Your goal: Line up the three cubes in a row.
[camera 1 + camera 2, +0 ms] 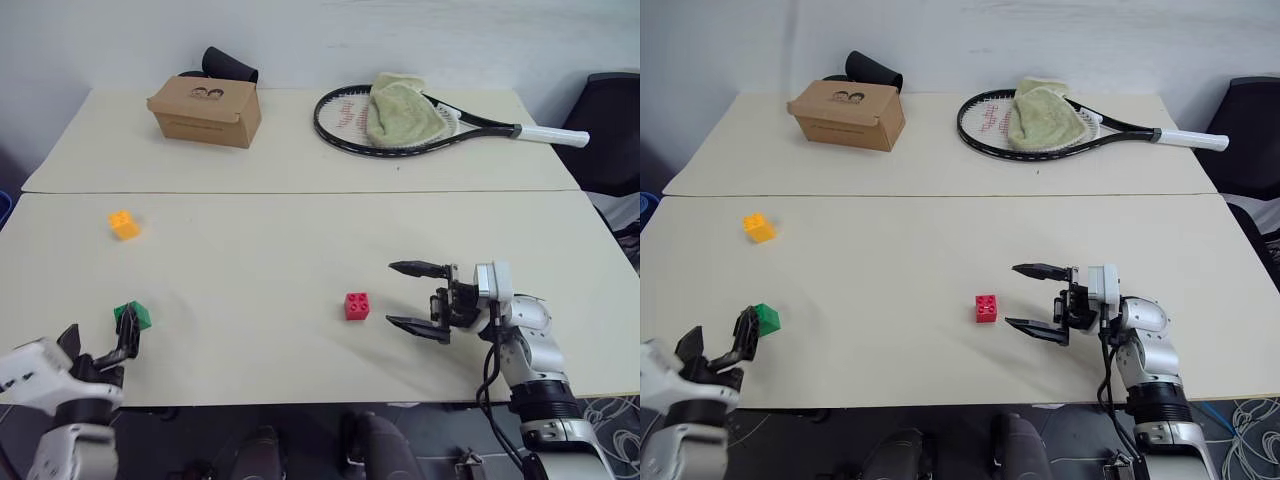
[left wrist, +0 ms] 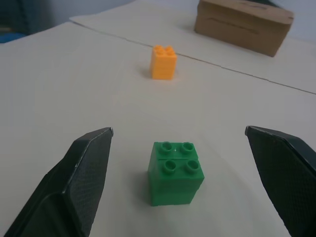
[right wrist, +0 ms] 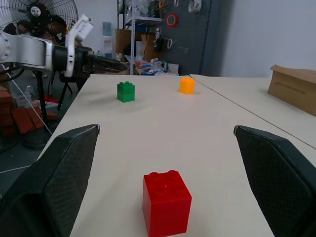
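Fan (image 3: 45,11) behind left tool (image 3: 106,63), racket (image 1: 420,122) on table

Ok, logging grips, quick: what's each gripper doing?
Left gripper: open, empty, green cube ahead of its fingers.
Right gripper: open, empty, facing red cube.

The left gripper (image 2: 182,170) is standing wide apart short of the green cube (image 2: 175,173), which is sitting studs-up on the pale table (image 2: 74,98) untouched, while the yellow-orange cube (image 2: 163,62) is resting farther off and a brown cardboard box (image 2: 242,24) is lying beyond it.
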`<state>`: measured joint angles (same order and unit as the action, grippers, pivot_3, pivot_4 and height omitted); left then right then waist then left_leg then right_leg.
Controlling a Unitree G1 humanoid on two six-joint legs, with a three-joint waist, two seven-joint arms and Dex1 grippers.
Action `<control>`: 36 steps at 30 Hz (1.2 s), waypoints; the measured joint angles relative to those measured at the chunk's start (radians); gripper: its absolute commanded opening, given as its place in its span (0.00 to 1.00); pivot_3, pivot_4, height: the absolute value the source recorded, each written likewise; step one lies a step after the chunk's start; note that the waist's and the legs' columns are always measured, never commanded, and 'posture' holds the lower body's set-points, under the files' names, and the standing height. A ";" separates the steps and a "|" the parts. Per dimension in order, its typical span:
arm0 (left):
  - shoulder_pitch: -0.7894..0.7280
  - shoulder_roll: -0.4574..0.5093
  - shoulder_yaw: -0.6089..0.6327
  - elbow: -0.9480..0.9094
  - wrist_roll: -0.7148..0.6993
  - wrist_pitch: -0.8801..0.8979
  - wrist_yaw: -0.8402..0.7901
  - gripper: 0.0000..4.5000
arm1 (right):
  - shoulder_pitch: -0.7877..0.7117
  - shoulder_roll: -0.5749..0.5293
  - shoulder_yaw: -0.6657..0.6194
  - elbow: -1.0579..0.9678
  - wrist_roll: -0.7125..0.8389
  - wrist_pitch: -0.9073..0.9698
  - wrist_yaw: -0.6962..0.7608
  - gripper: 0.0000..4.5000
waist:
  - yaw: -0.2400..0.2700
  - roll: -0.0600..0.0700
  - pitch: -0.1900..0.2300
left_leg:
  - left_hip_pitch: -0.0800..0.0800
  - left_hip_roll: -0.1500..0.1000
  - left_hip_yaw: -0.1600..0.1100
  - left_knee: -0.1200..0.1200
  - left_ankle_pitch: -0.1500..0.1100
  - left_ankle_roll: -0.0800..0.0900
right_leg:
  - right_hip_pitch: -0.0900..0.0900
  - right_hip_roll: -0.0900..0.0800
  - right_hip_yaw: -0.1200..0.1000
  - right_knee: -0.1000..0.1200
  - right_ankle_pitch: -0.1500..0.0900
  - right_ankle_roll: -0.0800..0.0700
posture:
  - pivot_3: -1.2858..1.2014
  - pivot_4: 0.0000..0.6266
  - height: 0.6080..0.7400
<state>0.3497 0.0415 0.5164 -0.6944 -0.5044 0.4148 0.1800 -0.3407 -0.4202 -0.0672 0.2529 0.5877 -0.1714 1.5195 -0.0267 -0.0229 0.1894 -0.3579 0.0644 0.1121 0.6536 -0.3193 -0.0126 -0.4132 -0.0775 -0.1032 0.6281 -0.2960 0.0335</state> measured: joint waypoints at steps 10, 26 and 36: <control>-0.113 0.013 -0.070 0.080 0.134 0.105 0.119 0.73 | -0.014 0.018 0.022 -0.046 0.005 0.019 -0.006 1.00 | 0.004 0.000 0.000 | 0.001 0.000 0.000 0.000 0.001 -0.001 | 0.000 0.000 0.000 0.000 0.000 0.000 | 0.52 0.24 1.00; -0.264 0.559 -0.007 0.259 -0.120 0.100 -0.614 0.33 | 0.029 -0.015 -0.024 0.079 0.005 -0.093 0.029 1.00 | 0.011 0.001 0.000 | 0.001 0.000 -0.001 0.000 0.002 -0.004 | -0.001 0.000 -0.002 0.002 -0.002 -0.003 | 0.52 0.24 1.00; -0.728 0.770 -0.559 0.638 0.085 -0.212 -1.399 0.33 | 0.095 -0.132 -0.072 0.095 0.032 -0.155 0.038 1.00 | 0.026 0.004 0.000 | 0.001 0.001 0.008 -0.002 0.005 -0.009 | -0.001 0.004 0.000 0.001 -0.001 -0.002 | 0.52 0.24 1.00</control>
<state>-0.3787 0.8111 -0.0424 -0.0561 -0.4190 0.2029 -1.2192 -0.2455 -0.5525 -0.1394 0.3482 0.6198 -0.3261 1.5578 -0.0011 -0.0188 0.1893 -0.3566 0.0649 0.1196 0.6521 -0.3148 -0.0217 -0.4146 -0.0731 -0.1029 0.6289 -0.2972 0.0311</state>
